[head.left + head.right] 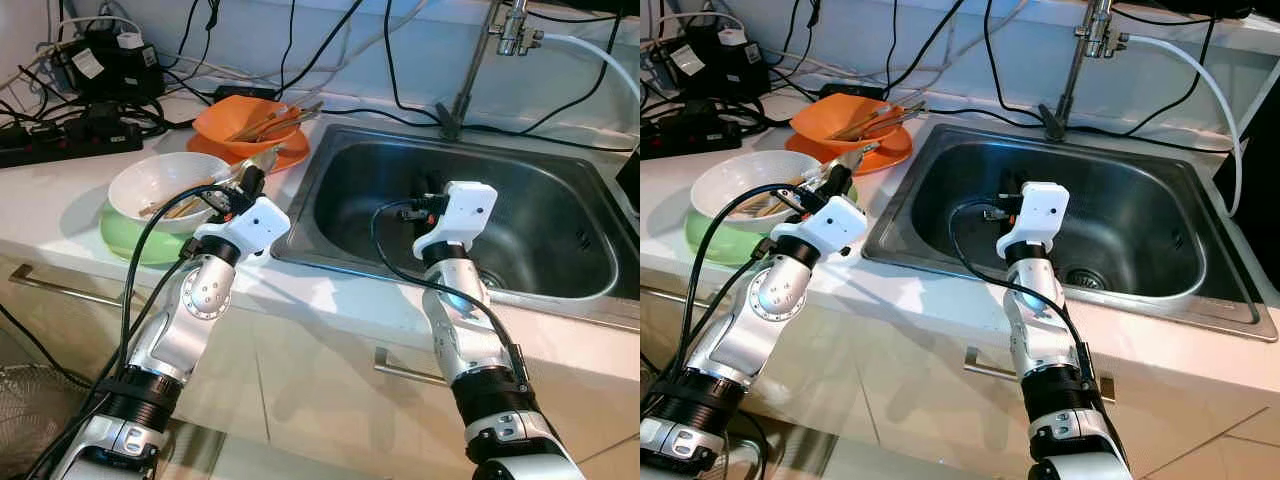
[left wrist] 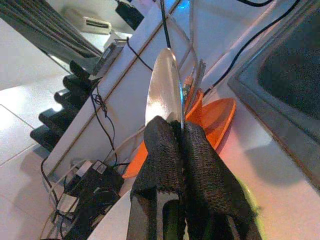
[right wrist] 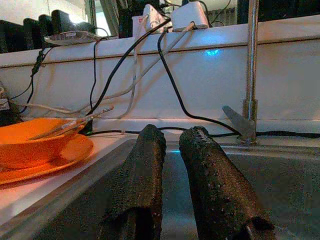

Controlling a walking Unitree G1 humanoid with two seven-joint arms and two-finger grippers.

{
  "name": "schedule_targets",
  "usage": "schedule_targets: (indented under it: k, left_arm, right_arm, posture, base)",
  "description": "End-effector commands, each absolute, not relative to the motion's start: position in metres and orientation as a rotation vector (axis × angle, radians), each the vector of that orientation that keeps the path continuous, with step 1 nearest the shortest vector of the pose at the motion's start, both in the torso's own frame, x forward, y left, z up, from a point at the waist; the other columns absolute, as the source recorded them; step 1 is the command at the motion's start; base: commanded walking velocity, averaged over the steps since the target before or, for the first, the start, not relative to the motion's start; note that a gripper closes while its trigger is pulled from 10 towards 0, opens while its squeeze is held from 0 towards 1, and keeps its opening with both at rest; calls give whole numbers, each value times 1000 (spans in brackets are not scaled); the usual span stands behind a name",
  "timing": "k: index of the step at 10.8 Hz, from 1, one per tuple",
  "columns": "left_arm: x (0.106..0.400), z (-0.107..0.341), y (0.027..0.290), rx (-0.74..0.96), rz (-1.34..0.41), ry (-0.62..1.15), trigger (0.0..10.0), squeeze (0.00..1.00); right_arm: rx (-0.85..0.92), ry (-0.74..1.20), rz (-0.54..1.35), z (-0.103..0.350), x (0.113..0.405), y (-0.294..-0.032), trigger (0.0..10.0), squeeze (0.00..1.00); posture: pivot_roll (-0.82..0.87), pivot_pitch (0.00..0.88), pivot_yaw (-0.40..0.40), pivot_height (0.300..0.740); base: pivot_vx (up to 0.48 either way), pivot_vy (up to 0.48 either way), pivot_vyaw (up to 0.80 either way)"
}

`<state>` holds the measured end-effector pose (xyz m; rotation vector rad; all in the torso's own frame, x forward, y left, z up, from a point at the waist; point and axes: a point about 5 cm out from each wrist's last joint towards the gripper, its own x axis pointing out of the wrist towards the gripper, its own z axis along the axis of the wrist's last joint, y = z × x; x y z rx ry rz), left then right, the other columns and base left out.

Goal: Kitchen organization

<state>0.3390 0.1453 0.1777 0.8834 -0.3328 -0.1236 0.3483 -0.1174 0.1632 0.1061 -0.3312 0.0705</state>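
My left gripper (image 1: 250,181) is shut on a metal spoon (image 2: 165,85), whose bowl points up and away past the black fingers (image 2: 205,160). It hovers over the counter between a white bowl (image 1: 150,178) holding chopsticks and an orange bowl (image 1: 228,124) with utensils on an orange plate (image 1: 291,156). The white bowl sits on a green plate (image 1: 130,243). My right gripper (image 3: 171,132) hangs over the steel sink (image 1: 545,235), a narrow gap between its fingers and nothing held.
A faucet (image 1: 468,75) stands behind the sink. Power strips and a tangle of black cables (image 1: 70,135) fill the counter's back left. Cabinet fronts with bar handles (image 1: 405,372) lie below the counter edge.
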Motion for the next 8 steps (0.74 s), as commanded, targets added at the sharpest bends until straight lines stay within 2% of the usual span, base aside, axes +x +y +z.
schedule_targets:
  k: [1, 4, 5, 6, 8]
  left_arm:
    - [338, 182, 143, 868, -123, -348, 0, 0]
    - [326, 231, 111, 631, -224, -562, 0, 0]
    - [323, 252, 108, 618, -209, -644, 2745, 0]
    - [320, 261, 107, 648, -210, -691, 10000, 0]
    - [316, 278, 108, 713, -204, -758, 10000, 0]
  right_arm:
    - [117, -347, 73, 168, 350, -117, 10000, 0]
    - [116, -342, 75, 167, 350, -117, 10000, 0]
    - [118, -341, 79, 167, 351, -116, 10000, 0]
    - [119, -340, 80, 167, 351, -116, 10000, 0]
    - [121, -339, 79, 166, 351, -115, 10000, 0]
  posture:
    - [170, 0, -54, 740]
    - [175, 0, -59, 740]
    - [179, 0, -60, 740]
    - [179, 0, -60, 740]
    - [184, 0, -61, 740]
  base:
    - [0, 0, 0]
    - [0, 0, 0]
    - [0, 0, 0]
    - [0, 0, 0]
    - [0, 0, 0]
